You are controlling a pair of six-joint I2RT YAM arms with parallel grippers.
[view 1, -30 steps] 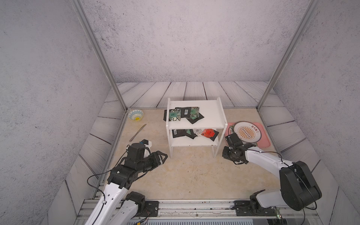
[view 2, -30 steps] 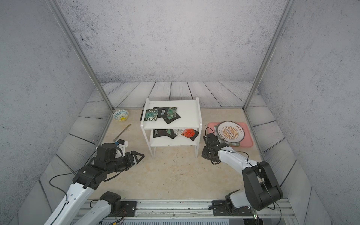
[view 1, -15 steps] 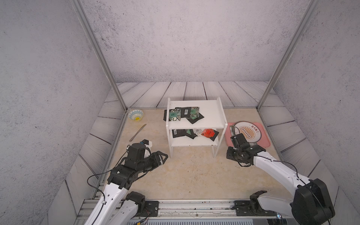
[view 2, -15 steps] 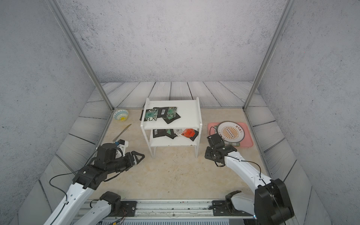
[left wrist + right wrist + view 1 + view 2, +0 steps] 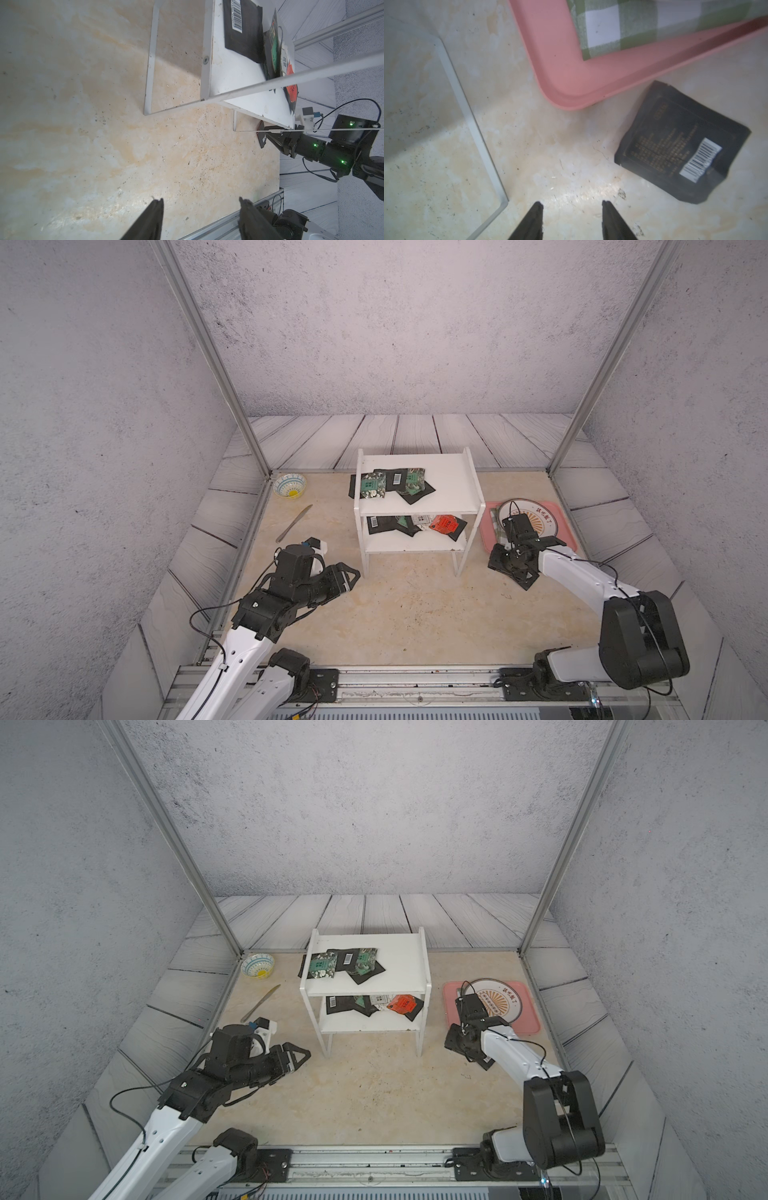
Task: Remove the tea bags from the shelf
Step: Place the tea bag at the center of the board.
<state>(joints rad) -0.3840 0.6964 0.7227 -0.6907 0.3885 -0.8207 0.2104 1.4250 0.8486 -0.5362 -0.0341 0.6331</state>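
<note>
My right hand [image 5: 572,202] hung spread and empty, seemingly just clear of the tea bag [image 5: 679,143] on the worktop [image 5: 542,158]; lifting straight up first would spare it a nudge.

On my table [image 5: 407,614] I see the shelf [image 5: 446,481], a tray [image 5: 566,79], a bowl [image 5: 290,485], a knife [image 5: 294,523] and one loose tea bag [image 5: 681,143].

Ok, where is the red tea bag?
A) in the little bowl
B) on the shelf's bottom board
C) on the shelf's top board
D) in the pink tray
B: the red-orange tea bag lies on the lower board of the white shelf, underneath its top board.
</note>
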